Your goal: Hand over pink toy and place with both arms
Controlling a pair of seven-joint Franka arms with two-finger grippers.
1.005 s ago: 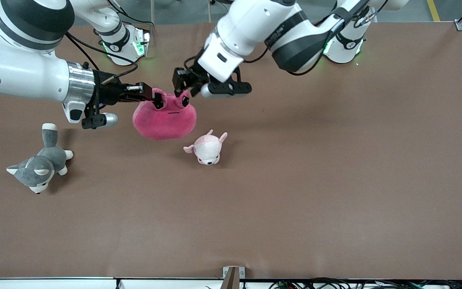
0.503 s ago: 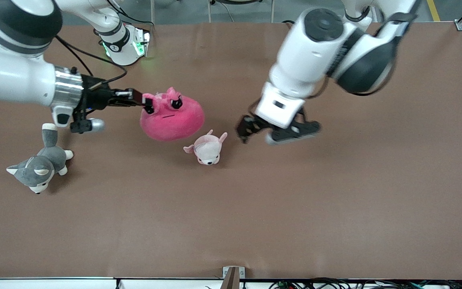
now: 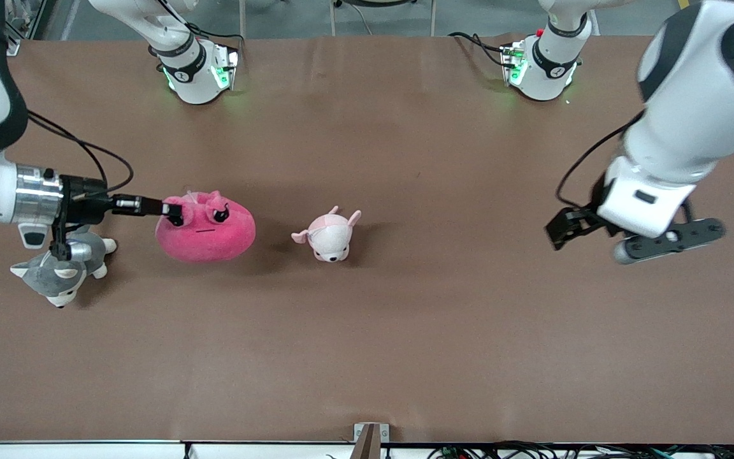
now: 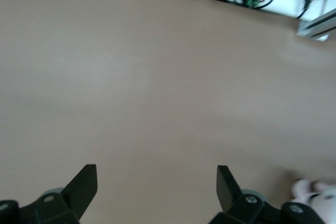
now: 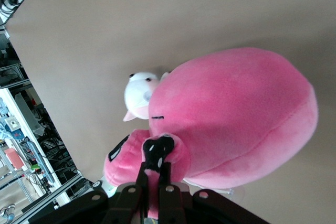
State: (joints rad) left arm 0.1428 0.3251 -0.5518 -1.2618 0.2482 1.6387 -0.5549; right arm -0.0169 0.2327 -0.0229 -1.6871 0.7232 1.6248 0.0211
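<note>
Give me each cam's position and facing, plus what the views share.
Front view: high across the table, facing both bases; shows the right gripper shut on the pink toy, the husky plush, the puppy plush and the open left gripper.
Left wrist view: looks along the open left gripper over bare table.
Right wrist view: looks along the right gripper onto the pink toy.
Shared: the puppy plush in front and right wrist views.

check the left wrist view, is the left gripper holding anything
No, the left gripper stands open with only bare table between its fingers.
</note>
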